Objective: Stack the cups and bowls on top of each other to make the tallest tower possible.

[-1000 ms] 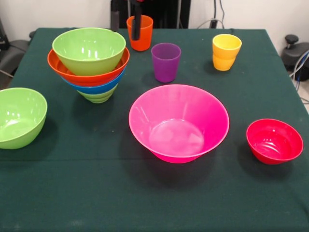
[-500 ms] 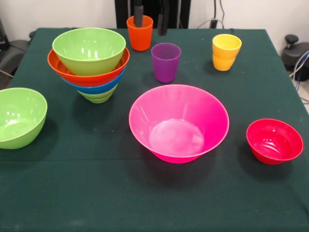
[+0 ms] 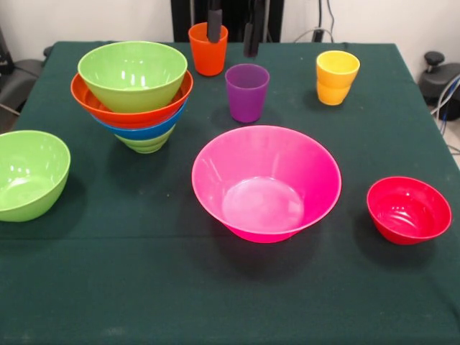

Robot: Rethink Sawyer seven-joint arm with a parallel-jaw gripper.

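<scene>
— Where's the claw right now?

— Top centre of the frame. The gripper [image 3: 232, 34] hangs with its two dark fingers [image 3: 214, 25] spread wide and nothing between them. One finger sits in front of the orange cup [image 3: 208, 49], the other dangles just above the purple cup [image 3: 247, 92], off to its upper right.

— So it's empty?

— Empty and released, yes. The orange cup stands upright at the top of the green table [image 3: 230, 287], the purple cup just below and right of it. The yellow cups [image 3: 336, 77] are well apart, upper right; that looks like two nested together.

— And the tower?

— Upper left. The stack of bowls [image 3: 134, 97] has a lime green bowl [image 3: 132, 75] on top, nested in an orange bowl [image 3: 108, 108], then a blue bowl [image 3: 140, 131], then another green bowl [image 3: 147, 142] at the bottom touching the cloth. All mouths face up.

— The rest?

— A third green bowl [image 3: 29, 175] sits alone at the left edge, partly cut off. The big pink bowl [image 3: 266, 182] is in the centre, below the purple cup. The small red bowl [image 3: 408, 210] is at the right, apart from everything.
</scene>
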